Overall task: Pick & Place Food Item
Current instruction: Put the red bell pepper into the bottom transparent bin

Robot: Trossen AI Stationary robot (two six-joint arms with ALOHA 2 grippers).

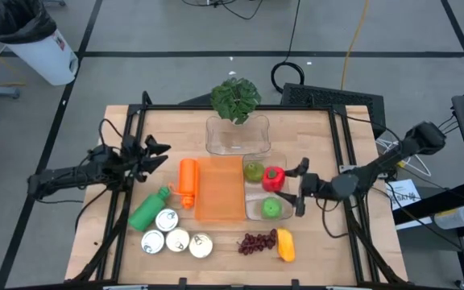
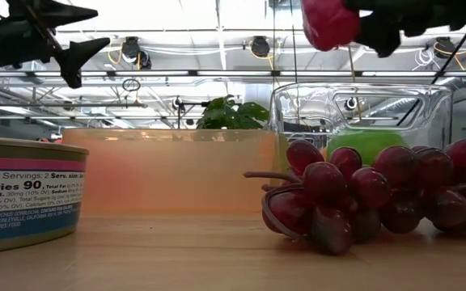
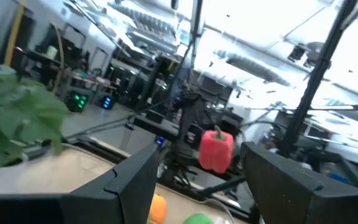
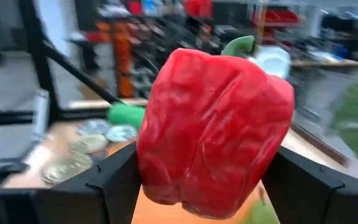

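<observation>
A red bell pepper hangs above the clear containers at the table's right middle, with my right gripper shut on it. It shows high up in the low view and, stem up, in the left wrist view. One container holds a green fruit, another a green item. My left gripper stands open and empty above the table's left side, its fingers pointing toward the right. My right gripper pinches the red pepper by its two opposite side walls between its two fingers. The fingers come in level from the table's right. The pepper sits upright, its green stem on top, lifted clear of the containers below.
An orange see-through bin stands mid-table, with an orange bottle and a green bottle to its left. Several cans, red grapes and a yellow pepper lie near the front edge. A larger clear container and a plant stand at the far edge.
</observation>
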